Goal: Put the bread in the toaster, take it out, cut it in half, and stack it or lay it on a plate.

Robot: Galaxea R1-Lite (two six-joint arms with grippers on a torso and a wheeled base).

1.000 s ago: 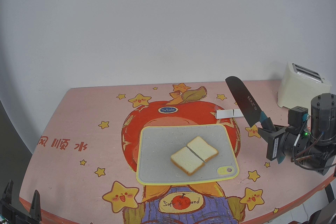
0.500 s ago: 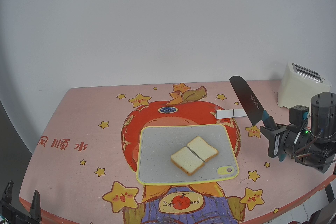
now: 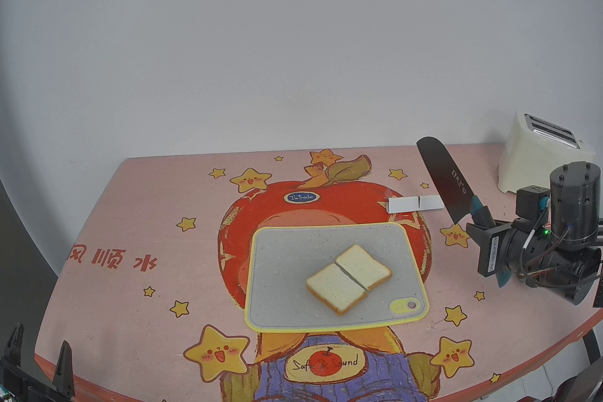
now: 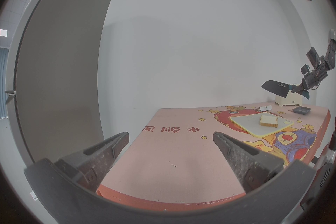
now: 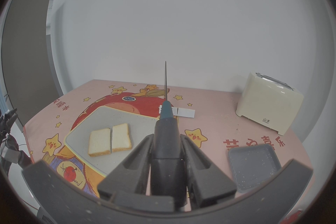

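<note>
Cutting board (image 3: 282, 271) centre, toaster (image 3: 543, 158) at two o'clock, grey tray (image 5: 253, 165), probably the plate, at four. Right gripper (image 3: 487, 233) clamps the knife (image 3: 447, 180) at three; left gripper (image 4: 170, 137) gapes wide at seven. Bread (image 3: 348, 277) lies halved on the board: only plating remains.

two bread halves (image 3: 335, 288) (image 3: 363, 266), one knife (image 3: 447, 180), toaster (image 3: 541, 156), board (image 3: 282, 271), plate (image 5: 253, 165).

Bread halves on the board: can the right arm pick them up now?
Probably not yet. The right end effector is shut on the knife, so it has no free grip. Nothing stands between it and the bread halves on the cutting board.
</note>
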